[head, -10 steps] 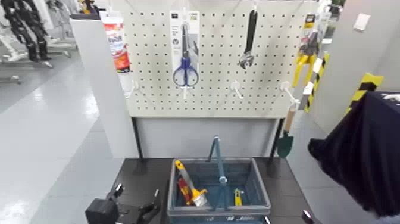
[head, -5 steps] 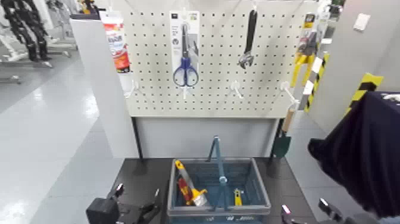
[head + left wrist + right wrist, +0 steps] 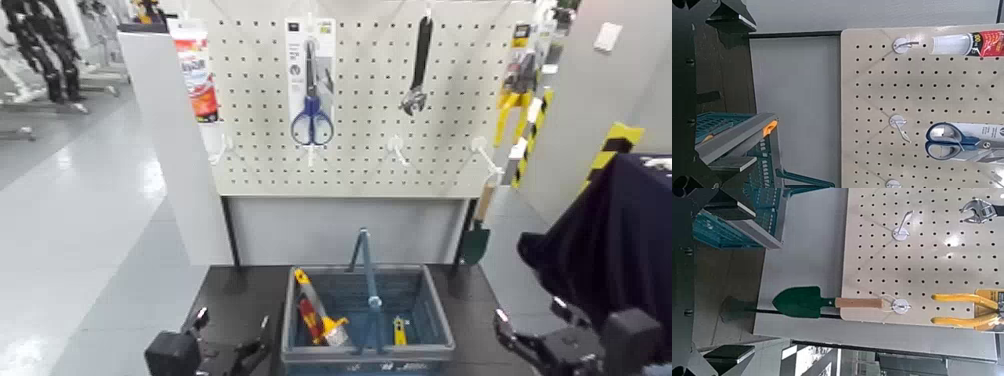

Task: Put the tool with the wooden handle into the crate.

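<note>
The black right gripper (image 3: 530,325), its fingers spread wide apart around nothing, hovers over the dark table's right side, beside the blue-grey slatted plastic basket (image 3: 433,300), while the black left gripper (image 3: 235,335) waits, fingers also apart, on the basket's other side. Beyond, the small trowel with a dark green pointed metal blade and light tan wooden handle (image 3: 476,243) hangs blade-down from a white hook on the cream pegboard (image 3: 350,175).

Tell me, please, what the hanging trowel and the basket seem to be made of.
Trowel: blade apparently green-painted metal, thin and smooth; handle likely wood, plain tan.
Basket: probably moulded plastic, matt blue-grey, judging by its uniform colour and slatted sides.
</note>
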You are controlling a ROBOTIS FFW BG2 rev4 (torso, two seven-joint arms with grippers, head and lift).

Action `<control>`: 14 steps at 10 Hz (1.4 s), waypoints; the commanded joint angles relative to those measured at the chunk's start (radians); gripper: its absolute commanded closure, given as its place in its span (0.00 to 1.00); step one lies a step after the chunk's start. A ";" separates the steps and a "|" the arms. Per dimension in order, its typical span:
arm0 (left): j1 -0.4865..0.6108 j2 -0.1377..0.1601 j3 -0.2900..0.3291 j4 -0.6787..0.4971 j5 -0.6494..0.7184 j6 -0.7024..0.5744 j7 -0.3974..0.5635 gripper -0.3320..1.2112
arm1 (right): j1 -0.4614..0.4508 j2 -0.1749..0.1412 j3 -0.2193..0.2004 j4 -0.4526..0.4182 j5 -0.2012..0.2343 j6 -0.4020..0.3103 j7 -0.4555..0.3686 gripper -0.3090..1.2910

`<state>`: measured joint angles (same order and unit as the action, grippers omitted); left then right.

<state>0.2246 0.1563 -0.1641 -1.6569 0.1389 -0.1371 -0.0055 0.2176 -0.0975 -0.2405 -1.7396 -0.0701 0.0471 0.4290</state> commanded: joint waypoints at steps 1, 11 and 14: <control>-0.004 0.000 -0.002 0.003 0.004 -0.003 -0.004 0.30 | -0.093 -0.054 -0.008 0.066 -0.017 0.011 0.036 0.26; -0.013 0.000 -0.011 0.012 0.010 -0.001 -0.008 0.30 | -0.480 -0.246 0.135 0.506 -0.143 -0.015 0.185 0.26; -0.018 0.000 -0.014 0.012 0.010 0.001 -0.010 0.30 | -0.621 -0.261 0.193 0.683 -0.148 -0.064 0.223 0.26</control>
<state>0.2080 0.1564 -0.1777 -1.6443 0.1488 -0.1370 -0.0154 -0.3711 -0.3576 -0.0564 -1.0994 -0.2159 -0.0048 0.6499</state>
